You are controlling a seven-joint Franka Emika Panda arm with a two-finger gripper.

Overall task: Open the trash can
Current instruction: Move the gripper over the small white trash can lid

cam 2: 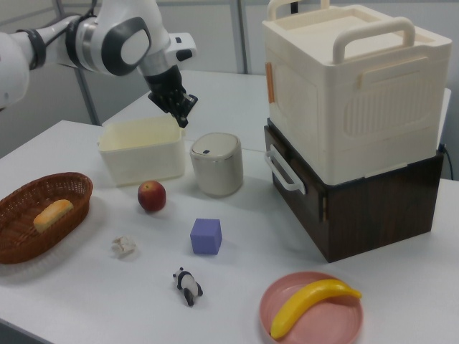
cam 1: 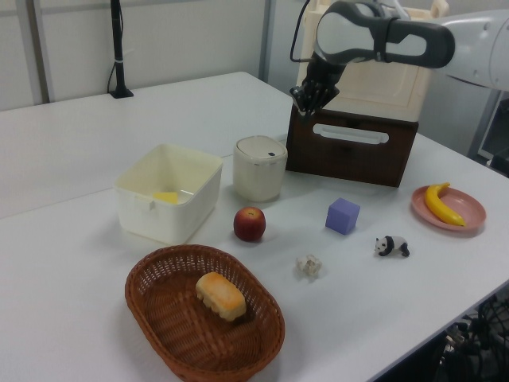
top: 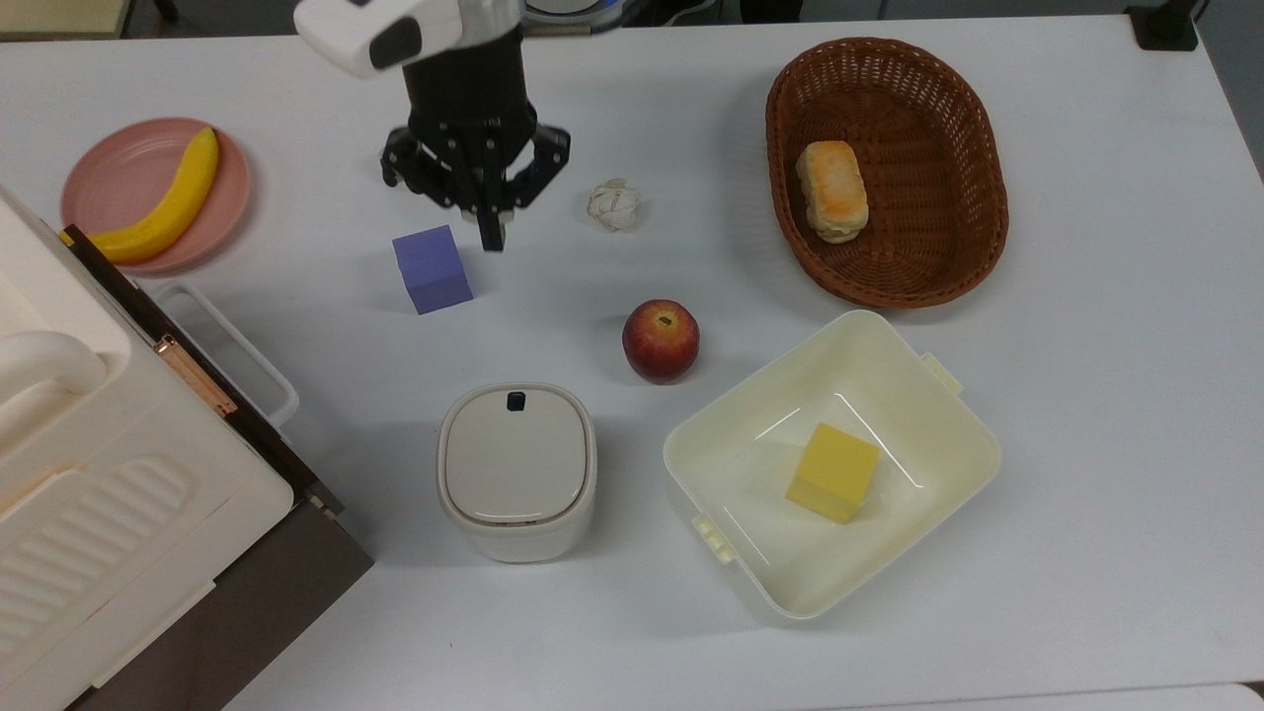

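The trash can (top: 516, 469) is a small off-white bin with a flat beige lid lying closed and a dark button (top: 515, 400) at the lid's far edge in the top view. It stands on the white table beside the brown box (cam 1: 259, 167) (cam 2: 216, 163). My gripper (top: 491, 237) hangs in the air, shut with nothing in it. In the top view it is over the table just right of the purple cube (top: 432, 269), well short of the can. The left view has the gripper (cam 1: 305, 99) above and right of the can; in the right view the gripper (cam 2: 184, 120) is above and left of it.
An apple (top: 661, 341) lies right of the can in the top view, then a cream tub (top: 928, 415) holding a yellow block (top: 832, 472). A paper ball (top: 613, 205), a wicker basket (top: 992, 197) with bread, a panda figure (cam 1: 392, 247), a pink plate (top: 114, 178) with a banana. A big white appliance (top: 109, 474) stands at the top view's left.
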